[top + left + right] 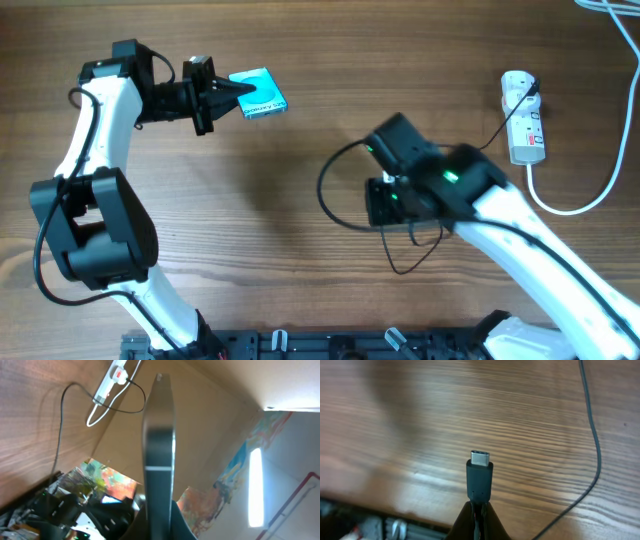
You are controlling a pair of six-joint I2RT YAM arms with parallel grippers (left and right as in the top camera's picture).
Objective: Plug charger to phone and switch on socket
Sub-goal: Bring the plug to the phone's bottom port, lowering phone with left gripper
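Right gripper [478, 512] pinches the thin black charger plug [480, 477], tip poking out. Left wrist: the flat phone with blue-green screen [159, 445] stands edge-on. Overhead: left gripper [232, 96] clamps it, well apart from the plug; line them up straight, then push gently.

I see the flat cyan-screened phone [260, 95] at the left of the wooden table [300, 290], the white oblong socket [523, 117] at its right, the thin black charger cable [321, 185] looping between

Overhead looks straight down; left wrist tilts upward, sharing the socket [109, 382]; right wrist looks down at the table [420, 420] from well above.
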